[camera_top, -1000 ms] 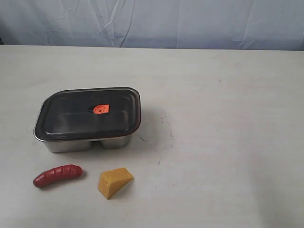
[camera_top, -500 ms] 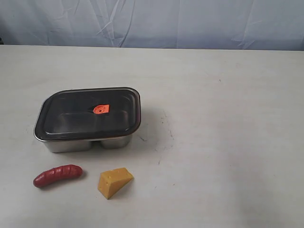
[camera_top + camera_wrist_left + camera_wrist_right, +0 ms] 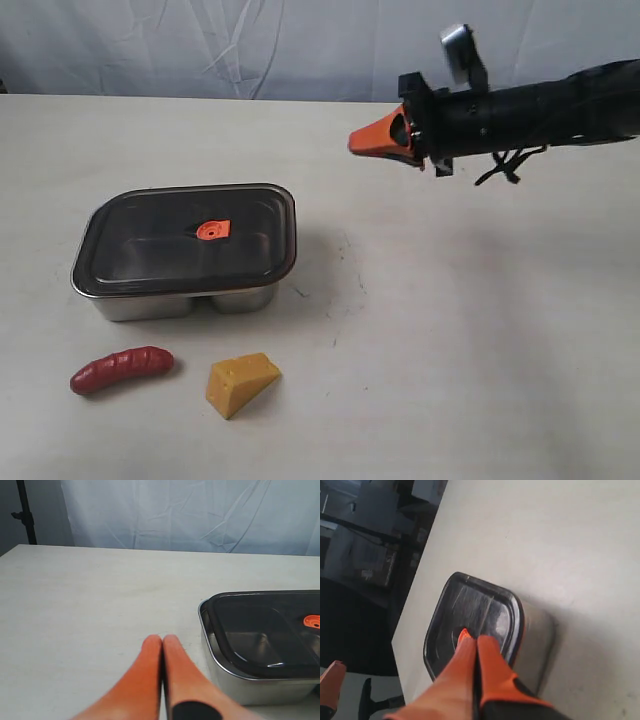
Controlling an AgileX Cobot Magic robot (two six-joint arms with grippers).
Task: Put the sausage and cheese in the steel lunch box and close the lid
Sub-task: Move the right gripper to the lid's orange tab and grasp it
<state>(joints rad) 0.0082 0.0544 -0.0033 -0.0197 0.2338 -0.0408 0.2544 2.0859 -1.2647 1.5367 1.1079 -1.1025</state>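
Exterior view: the sausage (image 3: 121,369), dark red, glossy and lumpy with a slight curve, lies on the pale desk (image 3: 480,330) on the near side of the box (image 3: 185,300), below its left half. The cheese (image 3: 241,382), a yellow-orange wedge pitted with small holes, sits to the sausage's right, apart from it and below the box's right half. Neither touches the box.

The box is shiny steel, rectangular with rounded corners. The lid (image 3: 150,245) is seated on it, flat, dark and translucent. A small orange tab (image 3: 212,230) marks the lid's centre. A divider shows faintly through the plastic, and a notch in the near wall lines up with it.

The right claw (image 3: 365,142) hangs above the desk, well apart from the box, behind it and to its right. It is carried on a black arm (image 3: 540,110) reaching in from the right edge. Its smooth orange fingers are pressed together to a point, aimed toward the box. The right wrist view shows the same closed tips against the lid.

In the left wrist view the left claw (image 3: 162,641) is also pressed together, tip to tip, high over the desk beside the box's rounded corner.

The desk is matte with faint dark scuffs right of the box. A wrinkled blue-grey cloth (image 3: 300,45) hangs behind.
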